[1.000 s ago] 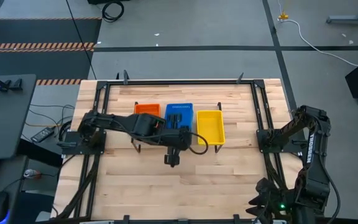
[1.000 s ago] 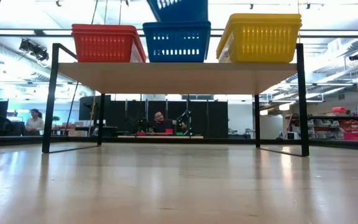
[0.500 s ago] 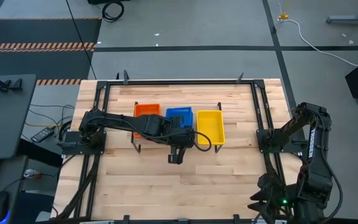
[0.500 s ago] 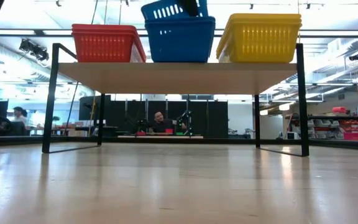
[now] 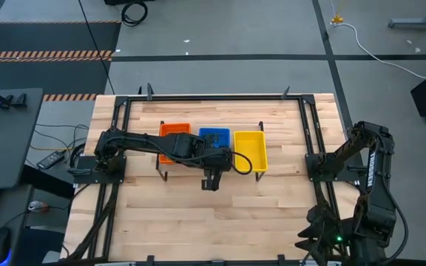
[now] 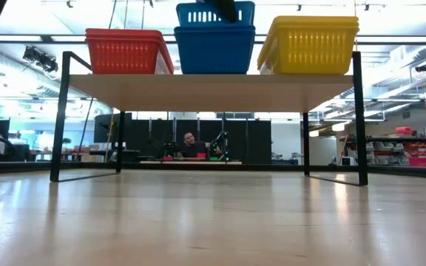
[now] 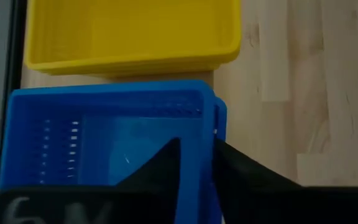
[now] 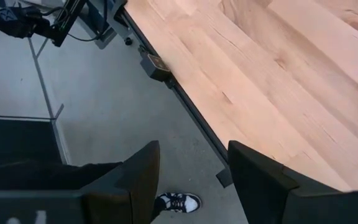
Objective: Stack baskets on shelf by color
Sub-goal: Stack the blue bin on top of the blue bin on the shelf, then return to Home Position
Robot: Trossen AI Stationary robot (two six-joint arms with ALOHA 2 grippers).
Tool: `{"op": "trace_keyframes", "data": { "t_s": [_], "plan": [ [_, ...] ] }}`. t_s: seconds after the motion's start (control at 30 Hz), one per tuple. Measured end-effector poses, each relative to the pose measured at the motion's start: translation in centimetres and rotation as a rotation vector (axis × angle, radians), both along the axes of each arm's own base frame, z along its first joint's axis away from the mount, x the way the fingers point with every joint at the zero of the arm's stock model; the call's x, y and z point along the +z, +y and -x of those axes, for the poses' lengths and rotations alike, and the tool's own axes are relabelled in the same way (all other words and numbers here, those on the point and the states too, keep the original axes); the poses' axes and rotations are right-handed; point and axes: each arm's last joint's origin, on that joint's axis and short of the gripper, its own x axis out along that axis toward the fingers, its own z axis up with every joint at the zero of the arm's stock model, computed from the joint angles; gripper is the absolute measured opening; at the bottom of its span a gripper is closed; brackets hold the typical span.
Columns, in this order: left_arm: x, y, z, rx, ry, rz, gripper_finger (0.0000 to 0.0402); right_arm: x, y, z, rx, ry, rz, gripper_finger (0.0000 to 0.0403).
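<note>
While your left gripper opens around the top blue basket's wall, centre frame on the shelf, an off-square release could tip it toward the yellow stack.

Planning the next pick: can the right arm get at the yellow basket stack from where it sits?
Probably not as things stand. The right hand hangs over the table's front right corner, open. The yellow baskets sit on the shelf mid-table; nothing visibly blocks them, but the left hand works right beside them.
</note>
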Motion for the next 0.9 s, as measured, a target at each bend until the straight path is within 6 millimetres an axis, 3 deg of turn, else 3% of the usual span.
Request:
{"op": "trace_keyframes", "data": {
  "t_s": [0.43, 0.73, 0.9],
  "plan": [
    [0.5, -0.1, 0.5, 0.037, 0.011, 0.004, 0.0156, 1.5, -2.1, 0.7, -0.007, -0.016, 0.016, 0.0197],
    [7.5, -0.5, 2.2, 0.085, -0.243, 0.079, 0.0143, 4.7, -6.7, 1.0, 0.015, -0.156, 0.107, 0.0197],
    [10.2, -0.6, 4.8, 0.155, -0.364, 0.078, 0.0123, 6.3, -10.1, 0.7, 0.021, -0.189, 0.169, 0.0197]
  ]
}}
